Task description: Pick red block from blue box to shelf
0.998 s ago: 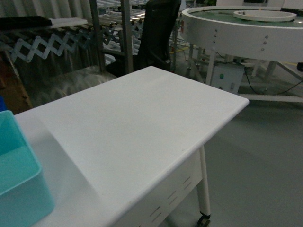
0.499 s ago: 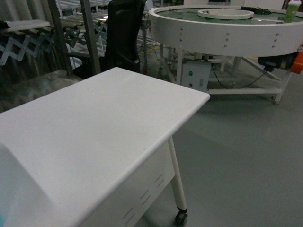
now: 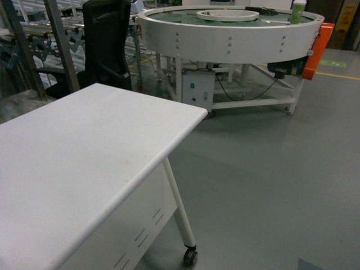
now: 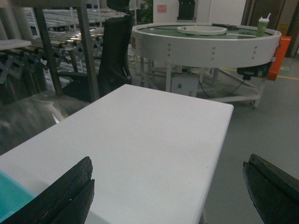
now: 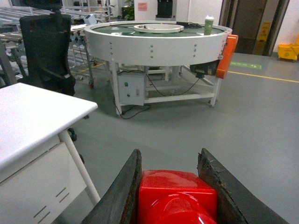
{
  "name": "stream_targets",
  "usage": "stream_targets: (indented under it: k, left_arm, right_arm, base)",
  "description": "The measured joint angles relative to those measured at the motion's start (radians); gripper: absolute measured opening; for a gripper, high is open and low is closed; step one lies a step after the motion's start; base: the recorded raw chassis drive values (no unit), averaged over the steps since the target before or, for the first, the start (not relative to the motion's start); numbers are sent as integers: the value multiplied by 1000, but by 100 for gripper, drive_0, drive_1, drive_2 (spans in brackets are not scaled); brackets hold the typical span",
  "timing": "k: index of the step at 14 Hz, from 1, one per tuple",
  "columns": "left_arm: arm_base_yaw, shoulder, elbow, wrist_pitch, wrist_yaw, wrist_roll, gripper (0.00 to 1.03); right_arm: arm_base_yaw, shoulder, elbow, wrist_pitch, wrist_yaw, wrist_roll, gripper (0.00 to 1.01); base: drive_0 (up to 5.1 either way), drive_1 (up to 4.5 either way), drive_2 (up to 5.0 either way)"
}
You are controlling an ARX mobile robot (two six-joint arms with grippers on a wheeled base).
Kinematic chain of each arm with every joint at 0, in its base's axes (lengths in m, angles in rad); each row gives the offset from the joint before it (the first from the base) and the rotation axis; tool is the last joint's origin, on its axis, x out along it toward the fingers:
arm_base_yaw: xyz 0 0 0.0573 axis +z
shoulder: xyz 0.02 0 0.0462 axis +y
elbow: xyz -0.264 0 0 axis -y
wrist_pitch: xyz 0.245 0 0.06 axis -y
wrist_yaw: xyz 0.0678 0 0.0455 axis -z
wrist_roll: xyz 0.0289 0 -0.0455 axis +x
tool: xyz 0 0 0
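The red block (image 5: 177,196), glossy with a round stud facing the camera, sits clamped between the two dark fingers of my right gripper (image 5: 169,158), held over the grey floor beside the table. My left gripper (image 4: 168,161) hangs open above the white table, its fingers (image 4: 70,191) wide apart with nothing between them. A turquoise corner of the blue box (image 4: 9,198) shows at the bottom left of the left wrist view. Steel posts of the shelf (image 3: 59,39) rise at the far left behind the table. Neither gripper shows in the head view.
A white table on casters (image 3: 84,146) fills the left. A black chair (image 3: 107,39) stands behind it. A large round white conveyor table (image 3: 225,34) with an orange end panel (image 3: 313,50) and a green cup (image 3: 298,11) stands beyond on the grey floor (image 3: 270,185).
The head view has swung to the right: the blue box slid out of its left edge, the table shifted left, and the round conveyor table came into fuller view.
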Motion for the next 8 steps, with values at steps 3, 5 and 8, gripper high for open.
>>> stream_targets:
  k: [3,5,8]
  left_arm:
    - [0,0,0,0,0,0,98]
    - [-1,0,0,0,0,0,98]
    - [-1,0,0,0,0,0,98]
  right_arm:
    - [0,0,0,0,0,0,29]
    - [0,0,0,0,0,0,29]
    - [0,0,0,0,0,0,29]
  base:
    - [-173,-173,-173]
    - [-149,-149,-149]
    - [-150,-150,-150]
